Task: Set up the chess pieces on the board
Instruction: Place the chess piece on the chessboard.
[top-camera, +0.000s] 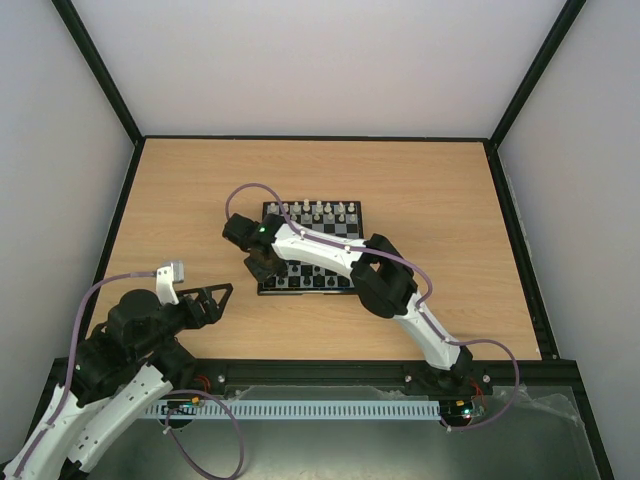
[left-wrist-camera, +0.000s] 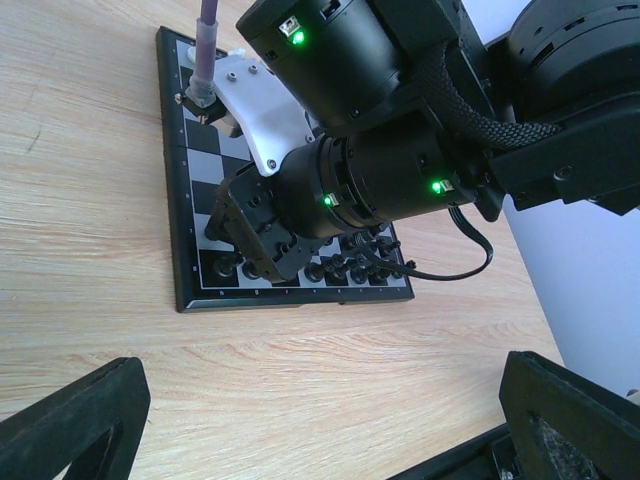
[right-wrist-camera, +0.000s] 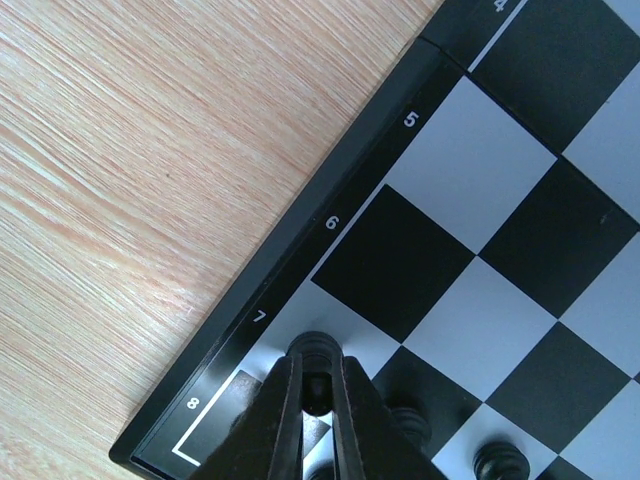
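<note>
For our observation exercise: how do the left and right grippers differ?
The left gripper is wide open and empty; the right gripper is shut on a black chess piece. The left gripper is over the table; the right gripper over the board's corner. Both are black.

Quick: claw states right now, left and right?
Left claw: open, holding nothing.
Right claw: closed on a black chess piece near the board corner.
</note>
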